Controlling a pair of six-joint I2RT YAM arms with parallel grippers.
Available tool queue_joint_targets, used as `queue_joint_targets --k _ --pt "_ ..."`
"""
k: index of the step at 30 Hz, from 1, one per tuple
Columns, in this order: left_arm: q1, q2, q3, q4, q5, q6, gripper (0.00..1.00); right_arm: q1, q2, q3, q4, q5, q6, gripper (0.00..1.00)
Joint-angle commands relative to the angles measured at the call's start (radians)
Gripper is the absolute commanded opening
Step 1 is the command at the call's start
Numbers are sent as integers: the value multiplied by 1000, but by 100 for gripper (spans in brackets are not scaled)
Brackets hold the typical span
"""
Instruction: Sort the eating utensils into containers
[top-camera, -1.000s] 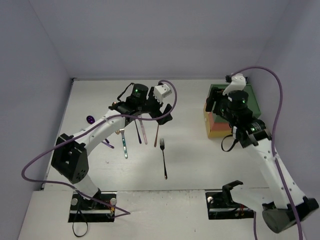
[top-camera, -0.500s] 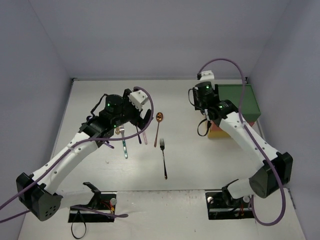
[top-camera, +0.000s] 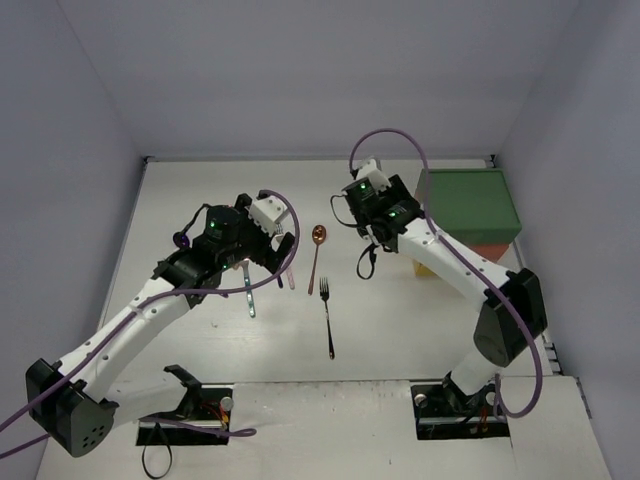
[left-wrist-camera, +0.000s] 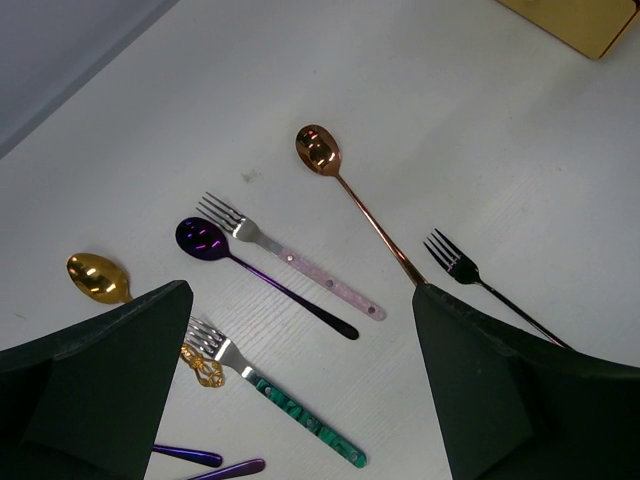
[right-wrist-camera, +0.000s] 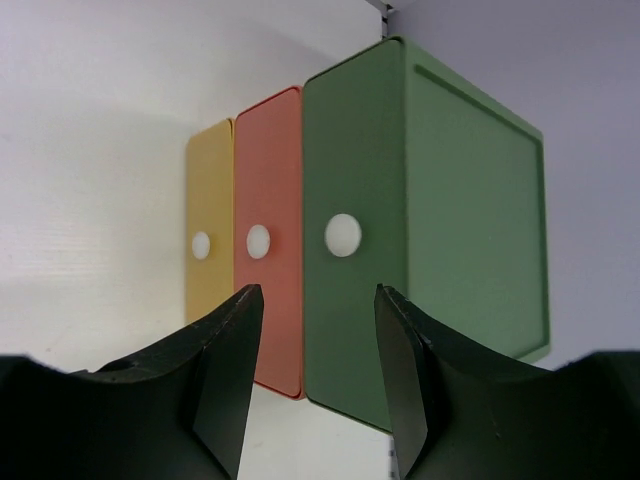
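Note:
The eating utensils lie on the white table under my left gripper (left-wrist-camera: 302, 290), which hangs open above them and holds nothing. They include a copper spoon (left-wrist-camera: 318, 150), a pink-handled fork (left-wrist-camera: 300, 268), a purple spoon (left-wrist-camera: 205, 238), a gold spoon (left-wrist-camera: 97, 275), a teal-handled fork (left-wrist-camera: 300, 415) and a black fork (left-wrist-camera: 455, 262). From above, the left gripper (top-camera: 262, 248) sits left of the copper spoon (top-camera: 316, 255). The containers (right-wrist-camera: 420, 200) form one block with green, red-orange and yellow drawers, each with a white knob. My right gripper (right-wrist-camera: 318, 290) faces their fronts from a distance, open and empty.
The containers (top-camera: 468, 205) stand at the back right near the wall. Two purple handles (left-wrist-camera: 200, 462) lie at the near edge of the left wrist view. The black fork (top-camera: 327, 315) lies alone toward the table's middle. Grey walls close the table on three sides.
My right gripper has swung left, away from the containers, and its jaws have narrowed. My left gripper has shifted left and toward the near side over the utensils, still wide open.

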Motion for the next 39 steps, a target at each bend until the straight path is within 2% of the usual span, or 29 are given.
queue_joint_targets --k 1,10,18,39 --pt "3 -31 30 37 -60 23 91 65 93 8 3 211 -94 46" --pt "5 -99 -17 92 -295 -9 91 83 279 -19 -6 415 -114 44" --pt "4 -150 -45 122 -423 -19 91 46 395 -6 -10 483 -102 45" --pt "6 -153 -39 112 -432 -20 91 -40 500 63 -13 566 -50 44"
